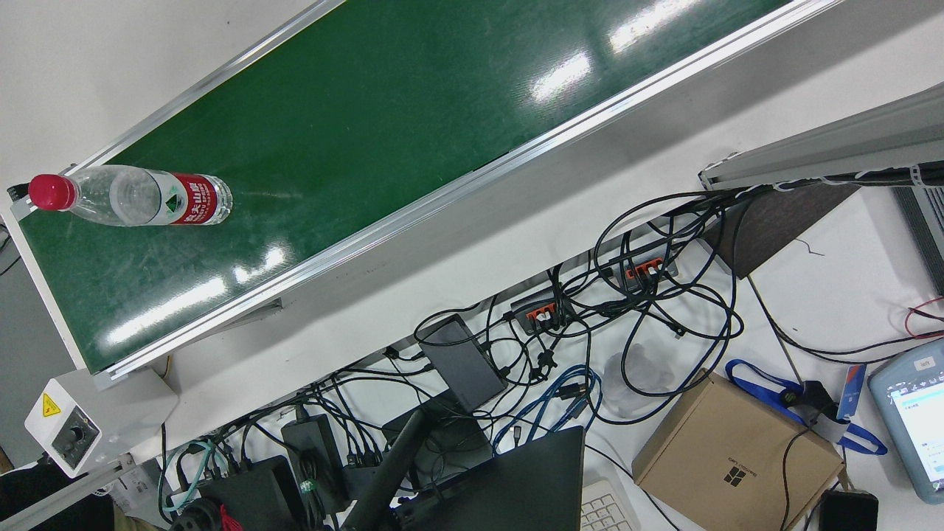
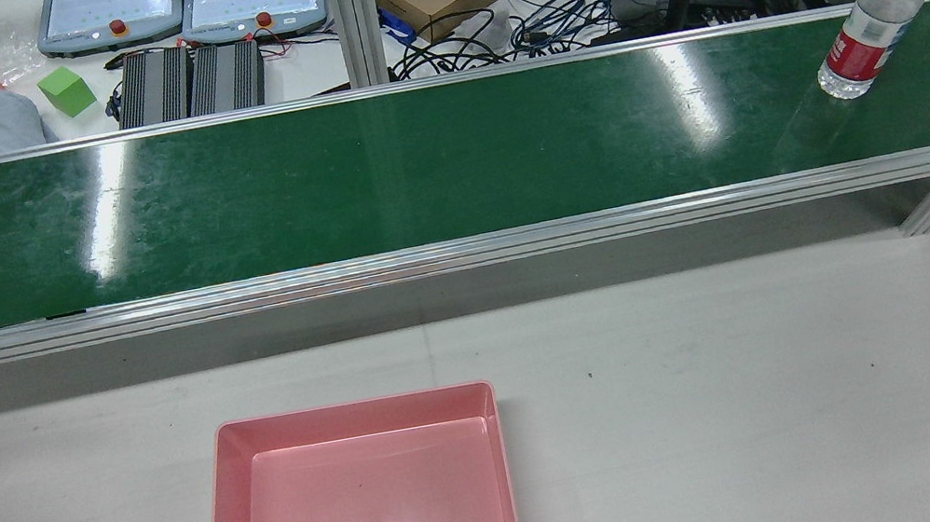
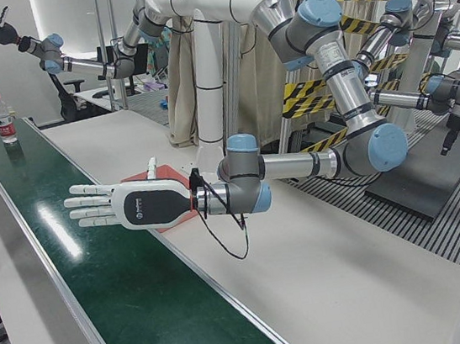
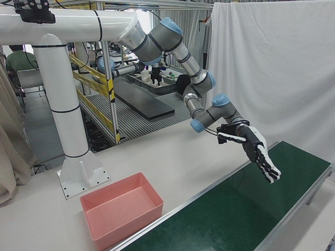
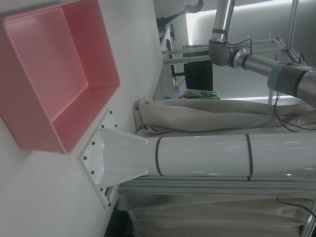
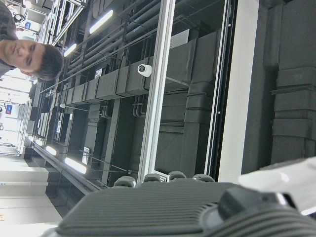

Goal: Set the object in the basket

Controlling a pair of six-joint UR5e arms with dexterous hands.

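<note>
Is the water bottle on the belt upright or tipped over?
Upright: the water bottle stands on its base on the green belt, red cap on top.

Clear water bottle (image 2: pixel 876 17) — red cap, upright on conveyor's end; pink basket (image 2: pixel 347 422) — empty.

The water bottle (image 1: pixel 140 197) on the green conveyor belt (image 1: pixel 354 147) carried a red label with white Chinese characters and a small green-and-white emblem, too small to read letter by letter; the cardboard box (image 1: pixel 734 453) on the desk bore a dark four-square logo with a line of small print above it, not legible; the white control box (image 1: pixel 70 428) at the belt's end showed a yellow triangular warning sign with a lightning bolt; the teach pendant (image 1: pixel 911 413) at the right edge had a lit screen and a small grey tag, its text blurred; no other writing or numbers could be read.
</note>
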